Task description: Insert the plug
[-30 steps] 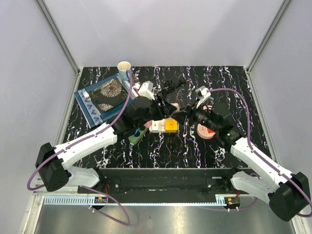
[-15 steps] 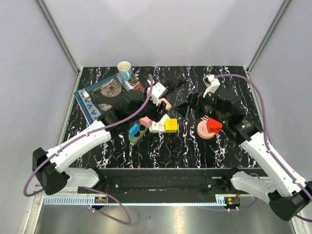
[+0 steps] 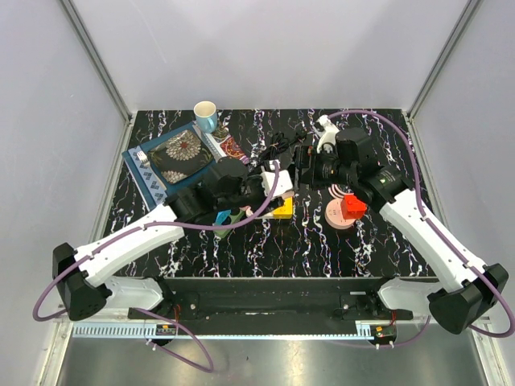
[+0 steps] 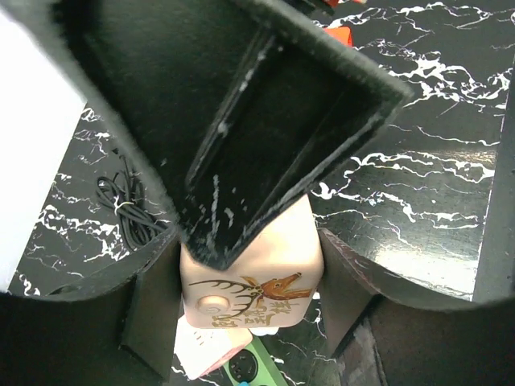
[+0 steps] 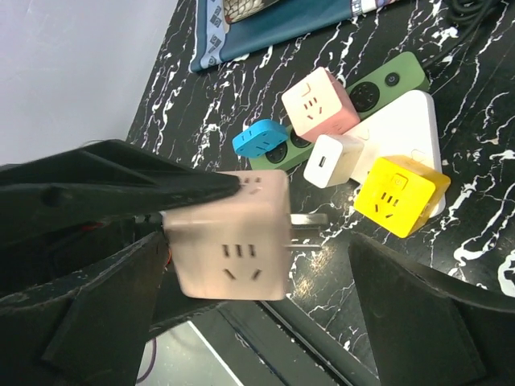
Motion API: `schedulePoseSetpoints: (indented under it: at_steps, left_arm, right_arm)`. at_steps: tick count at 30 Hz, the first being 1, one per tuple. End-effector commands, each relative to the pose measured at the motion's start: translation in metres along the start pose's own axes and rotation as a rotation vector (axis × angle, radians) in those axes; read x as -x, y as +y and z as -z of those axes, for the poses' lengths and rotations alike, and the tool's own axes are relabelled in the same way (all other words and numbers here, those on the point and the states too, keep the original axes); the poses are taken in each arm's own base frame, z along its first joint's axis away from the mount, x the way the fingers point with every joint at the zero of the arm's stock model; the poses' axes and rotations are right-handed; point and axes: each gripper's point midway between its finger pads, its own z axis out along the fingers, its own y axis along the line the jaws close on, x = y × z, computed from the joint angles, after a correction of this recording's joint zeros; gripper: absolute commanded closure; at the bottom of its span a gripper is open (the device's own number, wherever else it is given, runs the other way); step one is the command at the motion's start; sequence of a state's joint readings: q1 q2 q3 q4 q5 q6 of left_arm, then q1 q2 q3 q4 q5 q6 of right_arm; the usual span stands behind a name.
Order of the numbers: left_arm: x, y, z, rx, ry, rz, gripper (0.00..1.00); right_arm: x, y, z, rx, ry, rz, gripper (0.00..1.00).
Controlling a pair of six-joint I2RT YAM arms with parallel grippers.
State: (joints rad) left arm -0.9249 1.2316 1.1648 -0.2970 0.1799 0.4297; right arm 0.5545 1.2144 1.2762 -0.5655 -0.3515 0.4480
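Pale pink with a deer printed on one face, the cube plug [image 5: 229, 245] is clamped in the left gripper [image 4: 251, 269]. It is held off the table just right of the green power strip [image 3: 228, 219], and its metal prongs are bare. A white strip [image 5: 406, 129] carrying a yellow cube [image 5: 400, 195] lies beside the green strip. Farther right, the right gripper [image 3: 300, 168] stands with jaws spread wide, gripping nothing.
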Motion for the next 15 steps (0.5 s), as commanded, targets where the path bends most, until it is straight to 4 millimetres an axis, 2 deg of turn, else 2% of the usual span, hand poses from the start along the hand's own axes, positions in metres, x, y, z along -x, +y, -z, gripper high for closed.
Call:
schedulePoseSetpoints:
  at_steps: [1, 8, 15]
  left_arm:
    - [0.05, 0.011, -0.005, 0.02, -0.146, -0.07, 0.89]
    - [0.052, 0.019, -0.018, 0.046, -0.141, -0.054, 0.92]
    - [0.057, 0.025, -0.017, 0.077, -0.152, -0.031, 0.92]
  right_arm:
    - [0.007, 0.024, 0.009, 0.097, 0.005, 0.054, 0.0]
    - [-0.008, 0.019, 0.011, 0.103, 0.031, 0.067, 0.01]
    - [-0.026, -0.003, -0.001, 0.044, 0.077, 0.049, 0.07]
